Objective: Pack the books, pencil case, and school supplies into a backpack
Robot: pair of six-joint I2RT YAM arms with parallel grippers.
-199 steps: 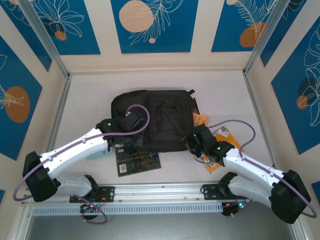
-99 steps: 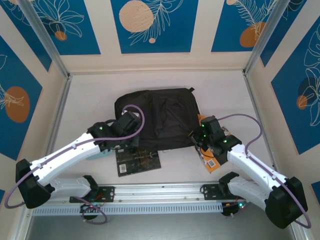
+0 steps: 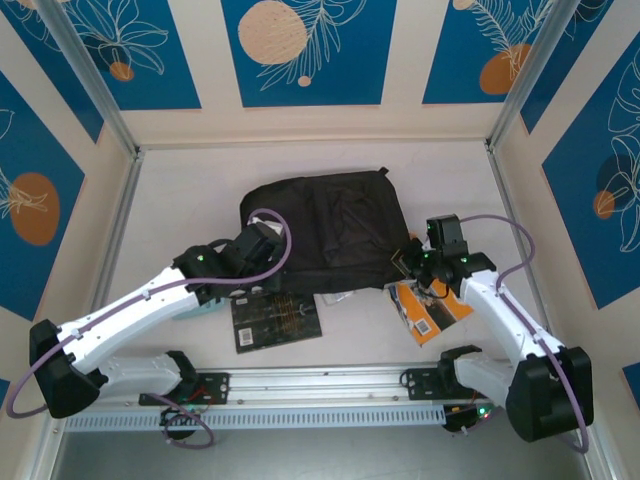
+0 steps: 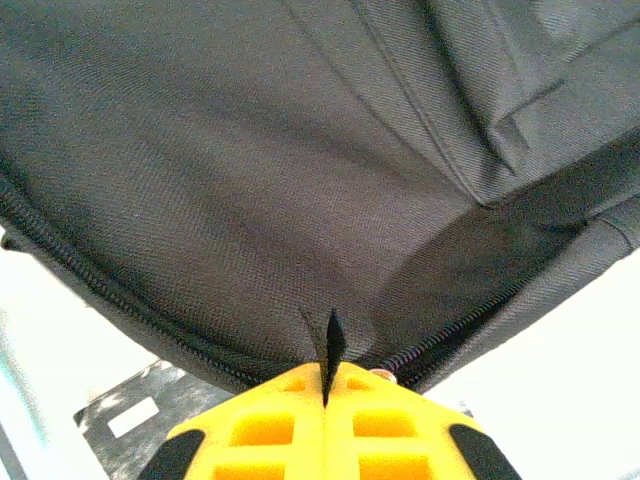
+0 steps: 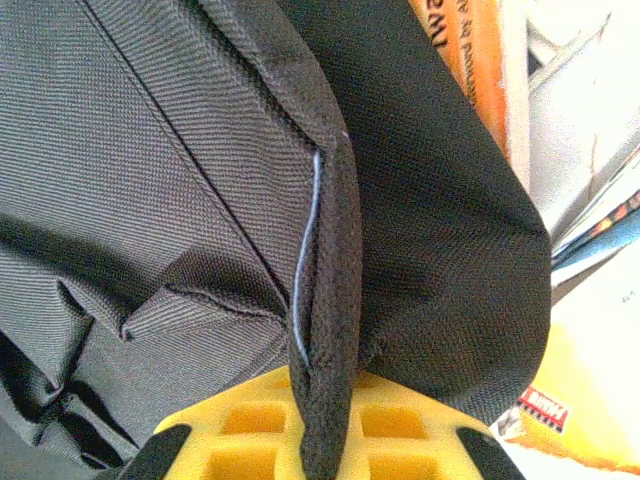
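While both arms work at the large soft black fabric backpack, its near edge held up off the middle of the pale surface, nothing looks packed yet. The left jaws are pinched shut on a small black tab beside the zip along the bag's lower edge. The right jaws are clamped on a fold of its fabric rim at the right side. The thin black paperback with gold patterning lies outside the bag at lower centre, and an orange paperback lies at lower right. A pale teal flat piece peeks from under the left arm. To my eye this is the opening stage, and all the loading remains.
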